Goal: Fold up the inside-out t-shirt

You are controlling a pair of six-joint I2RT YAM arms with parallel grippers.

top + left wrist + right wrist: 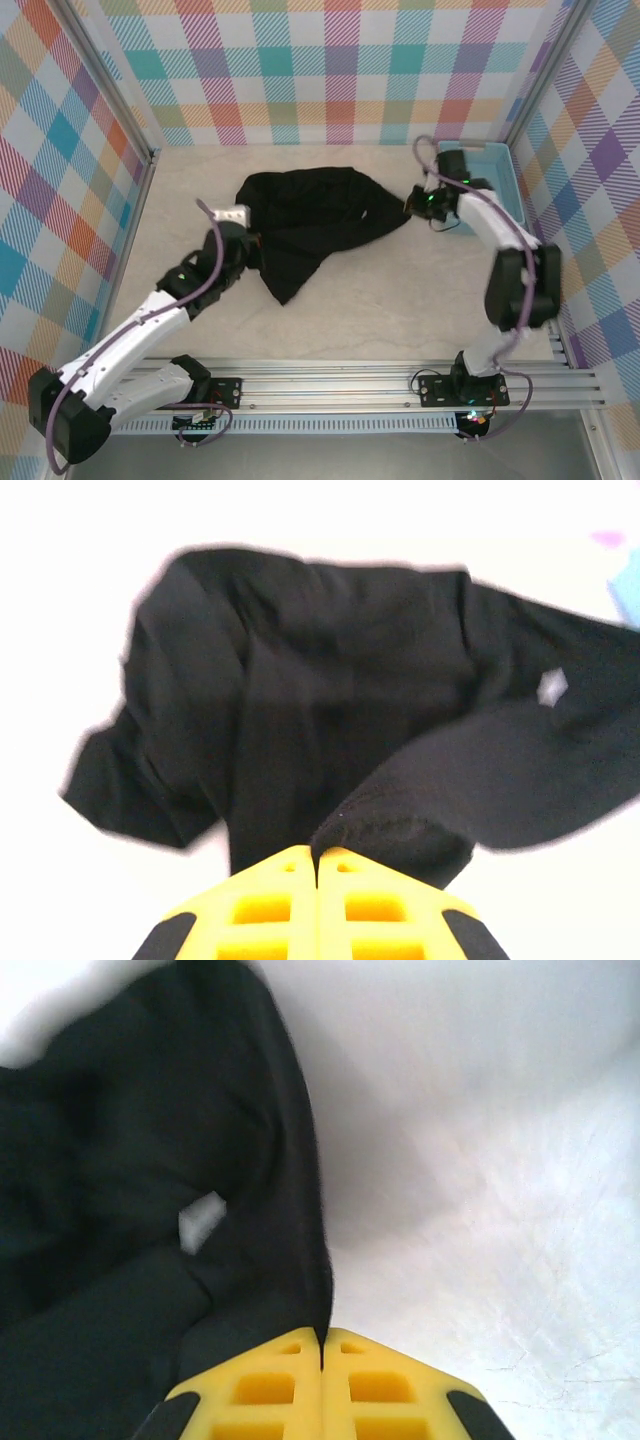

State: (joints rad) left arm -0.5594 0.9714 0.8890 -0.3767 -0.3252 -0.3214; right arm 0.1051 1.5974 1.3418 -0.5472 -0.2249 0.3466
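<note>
Pinched shut on one edge of the black t-shirt [310, 215] is the left hand [318, 865]. The right hand [322, 1345] pinches its other end, beside the blue basket [485, 148]. It lies bunched on the bench [400, 310]. Step looks like spreading; next, pull apart gently.

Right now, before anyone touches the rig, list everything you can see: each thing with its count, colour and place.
t-shirt: one, black, crumpled mid-table, stretched between both arms.
tag: one, white, on the t-shirt.
basket: one, light blue, far right corner.
table: one, pale marbled, under everything.
walls: three, pastel checked, around the table.
base frame: one, silver, near edge.
left arm: one, white and black, near left; yellow jaws shut on the t-shirt.
right arm: one, white and black, right side; yellow jaws shut on the t-shirt.
</note>
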